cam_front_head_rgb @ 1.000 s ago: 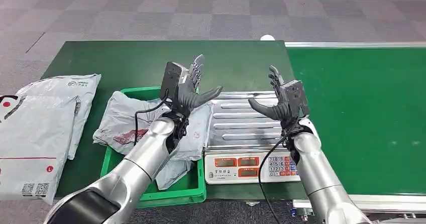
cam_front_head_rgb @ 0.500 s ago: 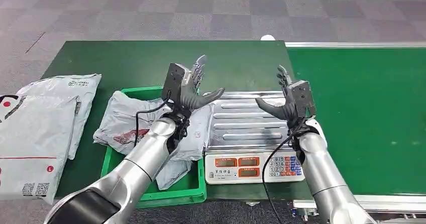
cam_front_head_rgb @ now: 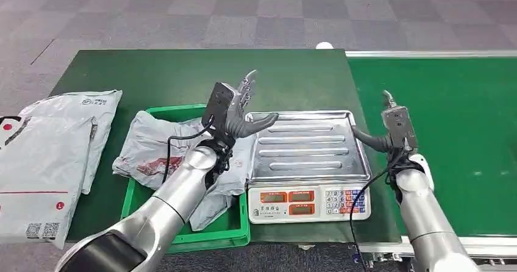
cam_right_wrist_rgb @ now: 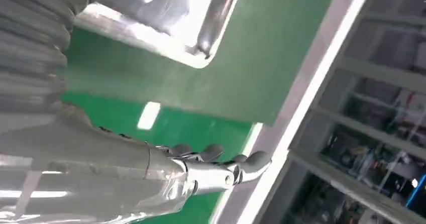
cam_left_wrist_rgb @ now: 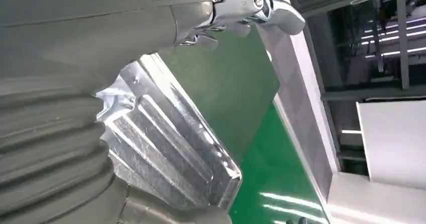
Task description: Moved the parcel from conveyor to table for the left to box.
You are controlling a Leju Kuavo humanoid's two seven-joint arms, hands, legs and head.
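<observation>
In the green crate [cam_front_head_rgb: 183, 238], left of the scale [cam_front_head_rgb: 305, 144]: crumpled grey parcel [cam_front_head_rgb: 152, 153], long axis left to right, lying under the left forearm, near the left hand [cam_front_head_rgb: 238, 110], fingers spread and empty; right hand [cam_front_head_rgb: 390, 132], likewise spread and empty, well apart by the conveyor [cam_front_head_rgb: 463, 132] edge.

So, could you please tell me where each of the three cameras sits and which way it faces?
Head view: high on the body, facing forward and down at the scale, green bin and conveyor; both arms and each open robot hand, left and right, show.
Left wrist view: behind the left robot hand, facing the scale's pan.
Right wrist view: behind the right robot hand, facing the pan's corner.
All three views share the pan.
</observation>
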